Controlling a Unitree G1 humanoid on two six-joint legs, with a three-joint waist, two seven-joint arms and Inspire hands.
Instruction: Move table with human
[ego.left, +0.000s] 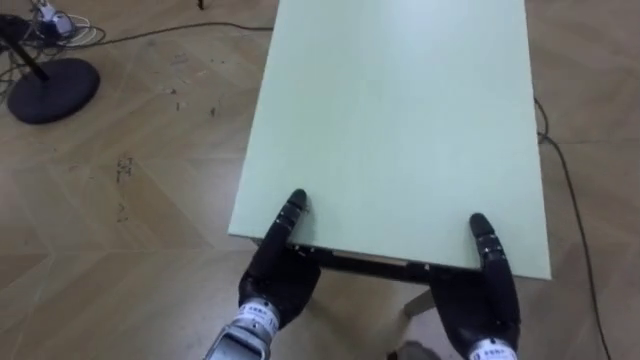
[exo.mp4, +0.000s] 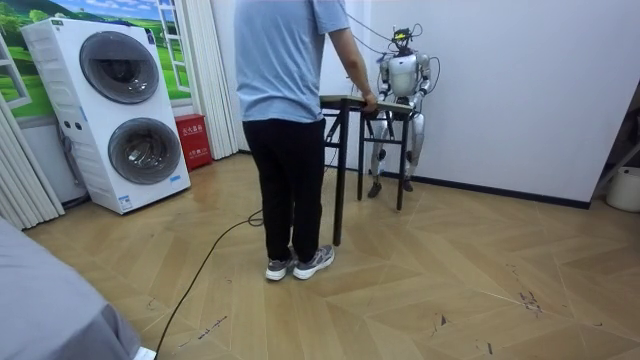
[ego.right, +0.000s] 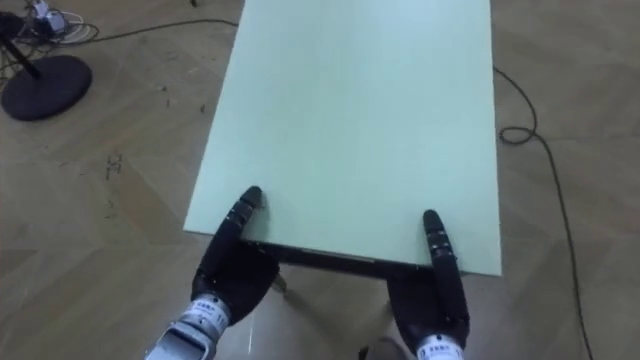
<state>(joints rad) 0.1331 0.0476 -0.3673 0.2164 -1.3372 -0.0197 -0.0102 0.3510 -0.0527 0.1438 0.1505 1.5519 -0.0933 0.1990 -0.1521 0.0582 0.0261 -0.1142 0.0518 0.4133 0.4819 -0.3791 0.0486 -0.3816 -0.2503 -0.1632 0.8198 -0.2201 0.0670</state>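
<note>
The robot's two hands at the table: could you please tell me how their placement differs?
The left hand sits near the table's left corner and slants clearly inward; the right hand sits near the right corner and lies almost straight. Both lap over the near edge.

Both arms reach forward and low, roughly parallel, with the forearms coming up from the bottom of the eye views. The left hand (ego.left: 278, 272) sits at the near left corner of the table (ego.left: 400, 120): its dark palm is tucked below the edge and its thumb lies straight along the top, clamping the edge. The right hand (ego.left: 492, 295) grips the near edge well apart from it in the same way, thumb flat on top and pointing away from the body. In the room view the robot stands upright, elbows bent.
</note>
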